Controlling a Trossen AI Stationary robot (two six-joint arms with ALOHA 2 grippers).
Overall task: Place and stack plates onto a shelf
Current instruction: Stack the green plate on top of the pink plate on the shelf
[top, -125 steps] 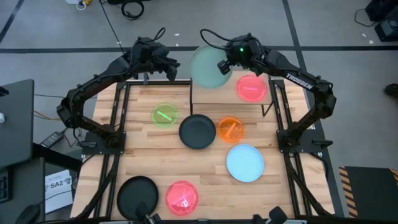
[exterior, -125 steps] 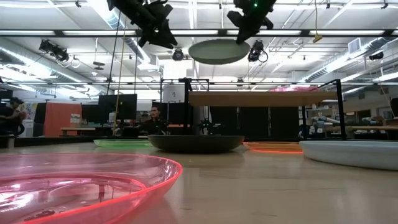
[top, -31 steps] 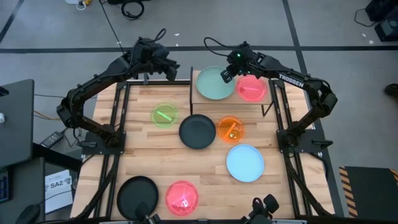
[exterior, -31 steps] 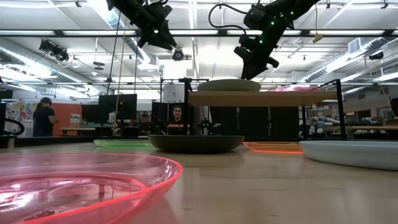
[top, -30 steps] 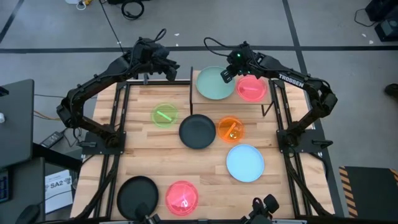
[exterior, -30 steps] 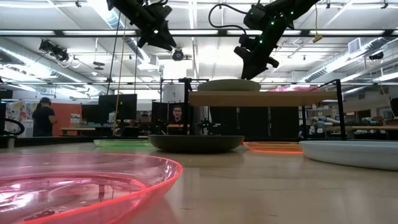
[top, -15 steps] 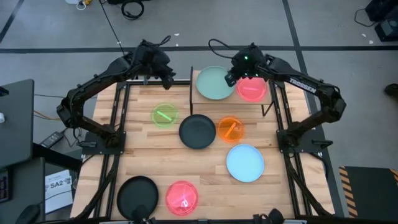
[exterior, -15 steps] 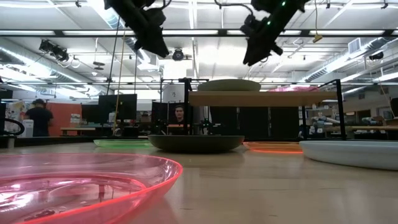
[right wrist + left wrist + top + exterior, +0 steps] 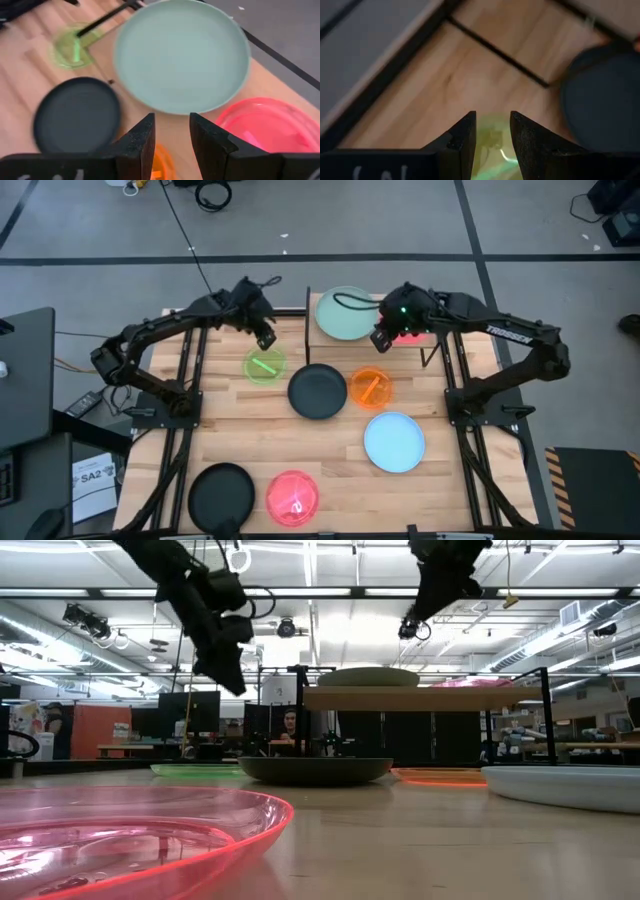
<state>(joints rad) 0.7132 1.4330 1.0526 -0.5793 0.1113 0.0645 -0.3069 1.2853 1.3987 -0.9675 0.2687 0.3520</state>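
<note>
Since earlier: pale green plate [image 9: 345, 313] let go and now flat on shelf [image 9: 428, 345] beside pink plate [image 9: 410, 325]; right gripper [image 9: 379, 340] pulled back above shelf's front edge, fingers parted, empty. Left gripper [image 9: 265, 340] dropped toward lime plate [image 9: 264, 366], fingers slightly apart, holding nothing. Still on table [image 9: 240, 435]: two black plates, orange, light blue, red.
</note>
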